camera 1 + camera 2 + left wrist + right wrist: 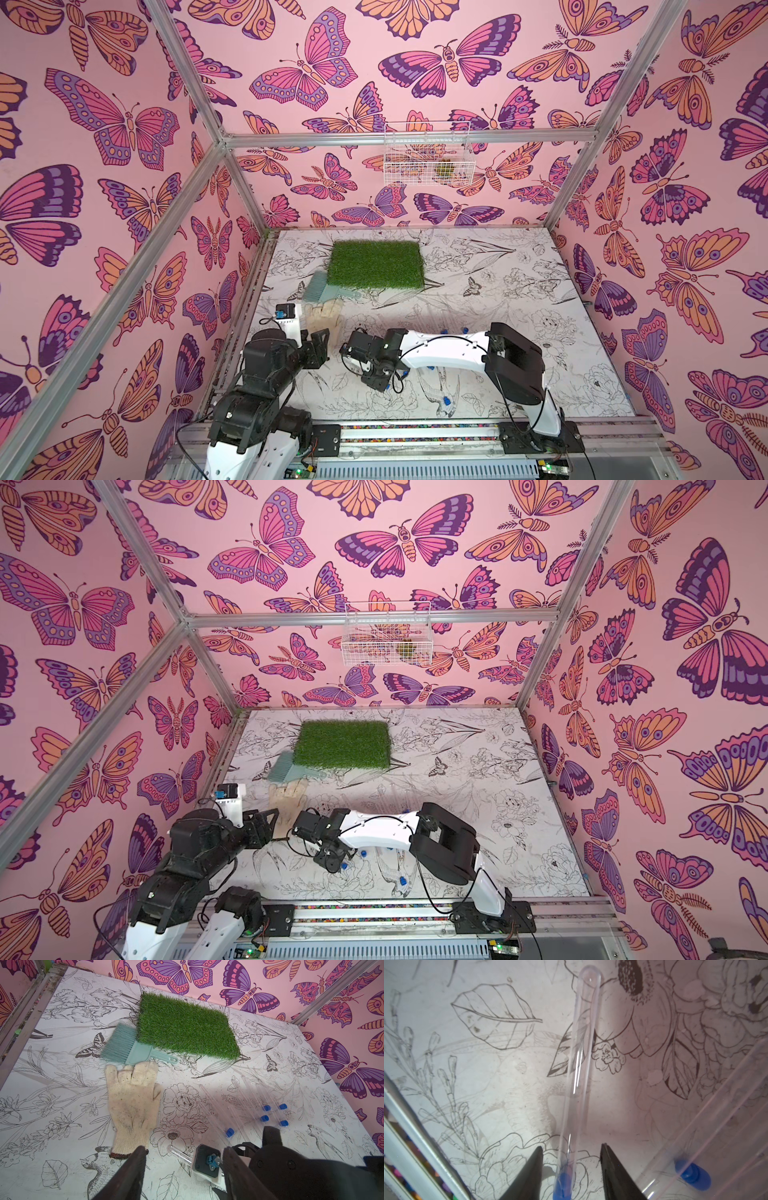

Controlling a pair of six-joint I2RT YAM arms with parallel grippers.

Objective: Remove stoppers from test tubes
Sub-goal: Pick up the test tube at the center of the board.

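**Right gripper straddles a stoppered tube**

In both top views, blue stoppers dot the table around the right arm. Left wrist: the left gripper gapes empty, with 5 plugged test tubes lying beyond it. Right wrist: the right gripper is parted around 1 tube and does not touch it.

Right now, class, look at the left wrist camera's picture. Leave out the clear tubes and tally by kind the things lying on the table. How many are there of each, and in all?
green artificial grass mat: 1
teal plastic brush: 1
cream knitted glove: 1
bright blue plastic stoppers that show: 5
Total: 8
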